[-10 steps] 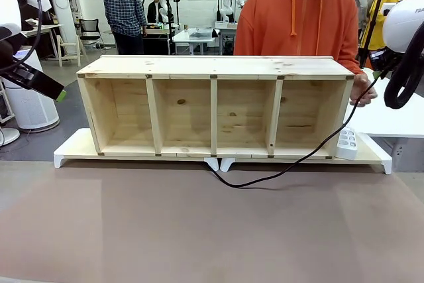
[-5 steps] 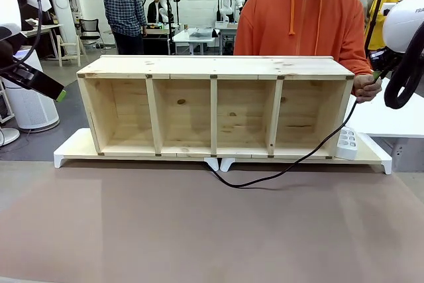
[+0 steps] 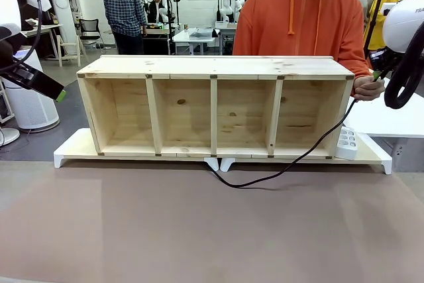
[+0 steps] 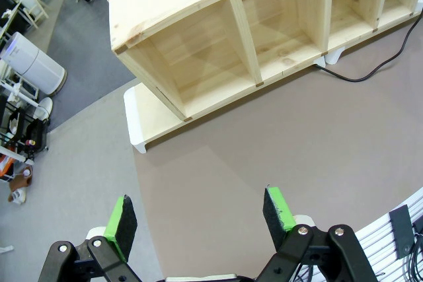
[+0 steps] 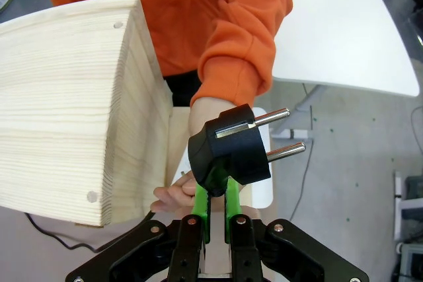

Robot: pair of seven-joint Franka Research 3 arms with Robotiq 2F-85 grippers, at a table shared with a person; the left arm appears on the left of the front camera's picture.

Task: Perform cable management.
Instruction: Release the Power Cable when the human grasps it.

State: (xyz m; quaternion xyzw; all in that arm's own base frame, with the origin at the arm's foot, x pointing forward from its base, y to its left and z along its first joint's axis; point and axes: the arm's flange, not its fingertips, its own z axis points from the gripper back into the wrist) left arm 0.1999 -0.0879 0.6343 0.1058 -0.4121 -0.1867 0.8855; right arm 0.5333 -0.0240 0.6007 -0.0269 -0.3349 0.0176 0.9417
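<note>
A: Where's the cable (image 3: 291,162)?

B: It runs from the counter (image 3: 199,230) in front of the shelf (image 3: 215,105), up past the power strip (image 3: 346,142) to the right hand (image 5: 213,206). That hand's green pads are clamped on the plug (image 5: 228,153), prongs pointing away to the side.

A: And the person?

B: Their hand (image 5: 192,176) is just behind the plug, touching the cord below it. The right hand is far nearer; the left hand (image 4: 198,219) hangs apart and empty, well off.
</note>
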